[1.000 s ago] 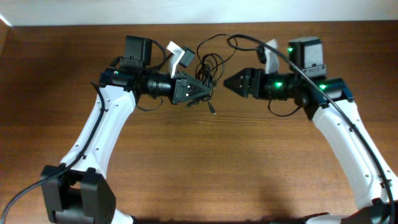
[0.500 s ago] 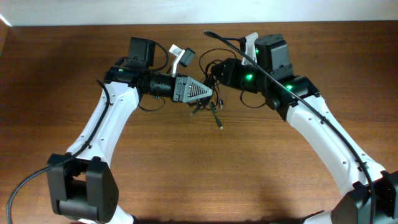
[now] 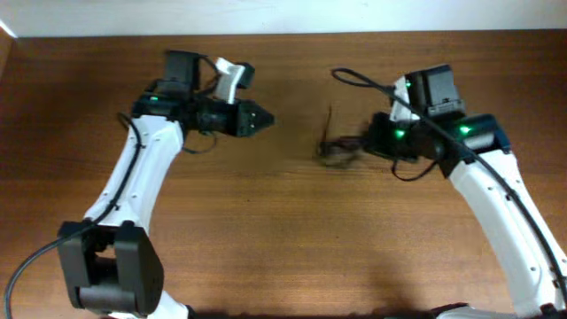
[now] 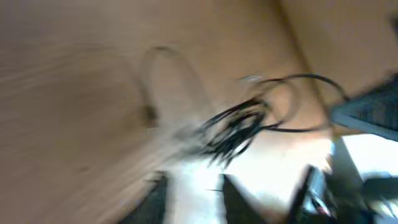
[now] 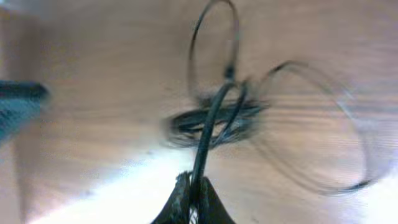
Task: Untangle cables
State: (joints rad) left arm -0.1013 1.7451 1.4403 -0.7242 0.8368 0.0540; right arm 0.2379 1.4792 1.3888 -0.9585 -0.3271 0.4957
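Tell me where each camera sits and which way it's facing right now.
Overhead: above the table, looking straight down; shows both arms, left gripper, right gripper, and the cables nearer the right.
Left wrist: on the left arm, looking past its own fingers toward the cables; blurred.
Right wrist: on the right arm, looking along its shut fingers at the cables they pinch.
Shared: all three show the cables.

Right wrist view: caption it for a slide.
Right gripper pinching a black cable that leads into a blurred bundle.
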